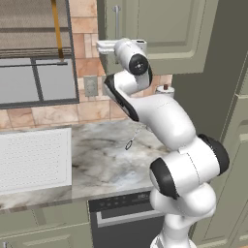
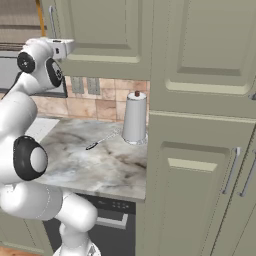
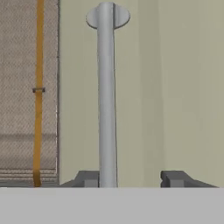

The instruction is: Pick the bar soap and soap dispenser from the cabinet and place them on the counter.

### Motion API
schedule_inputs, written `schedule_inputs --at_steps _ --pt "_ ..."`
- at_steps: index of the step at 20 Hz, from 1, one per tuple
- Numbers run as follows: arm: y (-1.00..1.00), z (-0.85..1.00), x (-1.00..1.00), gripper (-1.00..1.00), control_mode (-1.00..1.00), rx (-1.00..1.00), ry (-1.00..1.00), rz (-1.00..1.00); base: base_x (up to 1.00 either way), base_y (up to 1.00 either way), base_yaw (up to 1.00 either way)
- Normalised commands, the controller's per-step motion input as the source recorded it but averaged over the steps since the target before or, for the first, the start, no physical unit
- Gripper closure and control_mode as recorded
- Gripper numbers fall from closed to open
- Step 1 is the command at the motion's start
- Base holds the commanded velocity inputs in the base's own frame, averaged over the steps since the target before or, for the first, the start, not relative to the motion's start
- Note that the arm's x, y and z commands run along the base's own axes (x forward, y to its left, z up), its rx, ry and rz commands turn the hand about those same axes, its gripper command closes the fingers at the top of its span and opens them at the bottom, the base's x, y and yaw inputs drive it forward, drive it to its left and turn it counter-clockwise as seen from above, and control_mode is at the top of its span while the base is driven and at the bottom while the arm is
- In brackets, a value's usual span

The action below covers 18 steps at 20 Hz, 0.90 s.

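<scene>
**Inspector:** State the position of your pincer.

**Arm:** My pincer (image 3: pixel 131 178) is raised against the lower edge of the sage-green cabinet (image 1: pixel 160 29), facing its closed door. In the hand view the silver bar handle (image 3: pixel 106 96) runs straight up from between my fingertips. The left tip (image 3: pixel 89 178) sits right against the bar; the right tip (image 3: pixel 174 178) stands well apart from it, with bare door panel between.

**Inspector:** So is the handle gripped?

**Arm:** No. The fingers stand apart, around the bar, and one side alone looks to be in contact.

**Inspector:** The soap items?

**Arm:** The door is shut, so I cannot tell where they lie.

**Inspector:** What lies around the pincer?

**Arm:** Below it stretches the marble-veined counter (image 1: pixel 101 160). A white paper-towel roll (image 2: pixel 135 120) stands down to my right, a thin utensil (image 2: pixel 100 141) lies on the stone near it, and a white perforated panel (image 1: pixel 34 157) sits down to my left. A window blind with an orange cord (image 3: pixel 38 92) hangs just left of the door.

**Inspector:** Any brands, labels, lettering?

**Arm:** Nothing legible.
</scene>
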Motion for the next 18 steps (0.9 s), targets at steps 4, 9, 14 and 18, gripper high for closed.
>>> schedule_inputs --at_steps 4,9,14,18 --pt "0.0 -0.14 0.27 1.0 -1.0 0.1 0.34 0.0 0.0 0.0 0.0" --pt "0.0 -0.19 0.27 1.0 -1.0 0.1 0.36 0.01 0.0 0.0 0.0" --pt "0.0 -0.24 0.1 1.0 -1.0 0.03 0.23 0.02 0.0 0.0 0.0" --pt "0.0 -0.32 0.0 1.0 -1.0 0.0 0.15 0.03 0.0 0.0 0.0"
